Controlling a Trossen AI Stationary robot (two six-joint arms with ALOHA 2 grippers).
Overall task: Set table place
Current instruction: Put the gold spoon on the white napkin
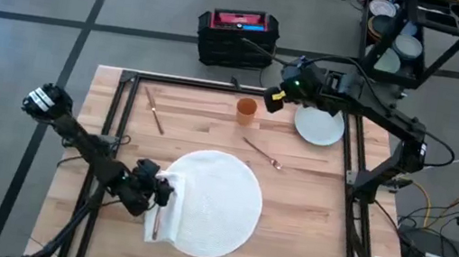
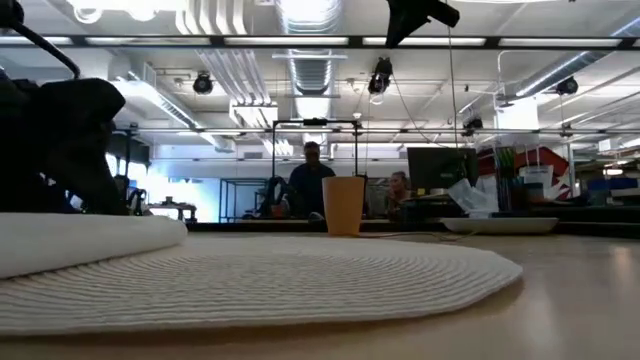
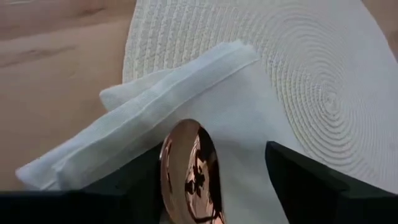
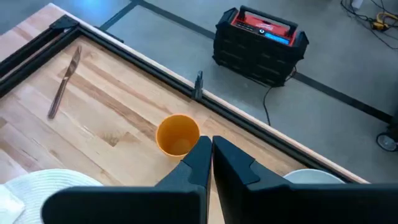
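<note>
The round white mat (image 1: pixel 218 204) lies at the table's middle near side. A folded white napkin (image 3: pixel 155 106) rests on the mat's left edge, and a copper spoon (image 3: pixel 189 174) lies on it. My left gripper (image 1: pixel 154 195) is open, its fingers standing on either side of the spoon's bowl. My right gripper (image 4: pixel 211 155) is shut and empty above the far side, beside the orange cup (image 1: pixel 246 108). The pale plate (image 1: pixel 318 125) sits at the far right.
A knife (image 1: pixel 155 110) lies at the far left and a fork (image 1: pixel 262 153) between cup and mat. The black frame rail (image 1: pixel 127 109) rims the table. A black and red box (image 1: pixel 237 34) stands on the floor beyond the far edge. People sit in the room behind.
</note>
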